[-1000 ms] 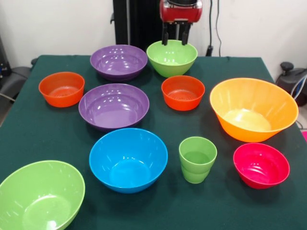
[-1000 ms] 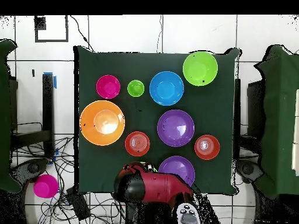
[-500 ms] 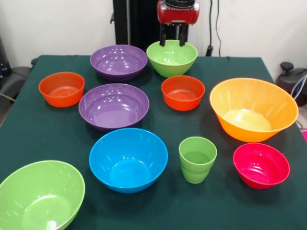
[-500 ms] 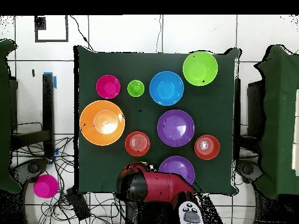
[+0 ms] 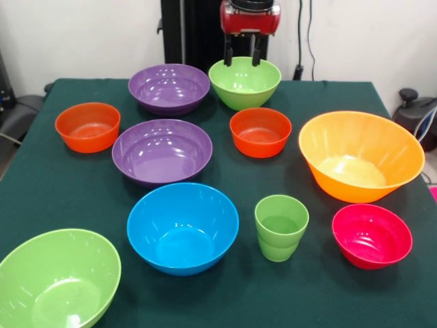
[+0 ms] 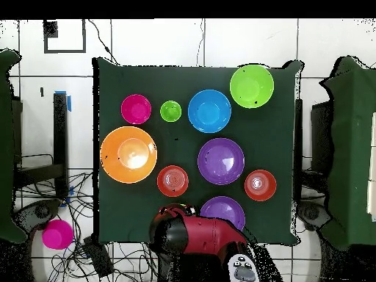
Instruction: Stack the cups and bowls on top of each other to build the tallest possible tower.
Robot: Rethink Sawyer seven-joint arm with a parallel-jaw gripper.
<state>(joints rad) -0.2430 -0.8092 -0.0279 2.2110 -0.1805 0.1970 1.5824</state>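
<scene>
Nothing is stacked. The gripper (image 5: 241, 57), fingers spread and empty, hangs above the far lime-green bowl (image 5: 244, 83); the cup (image 5: 281, 227) stands near.

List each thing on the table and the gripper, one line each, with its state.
gripper: open, empty, above the far green bowl.
far green bowl: upright, empty.
purple bowls: upright, empty, unstacked.
orange-red bowls: upright, apart.
large orange bowl: upright, empty.
blue bowl: upright, empty.
cup: upright, standing alone.
pink-red bowl: upright, empty.
near green bowl: upright, empty.
</scene>
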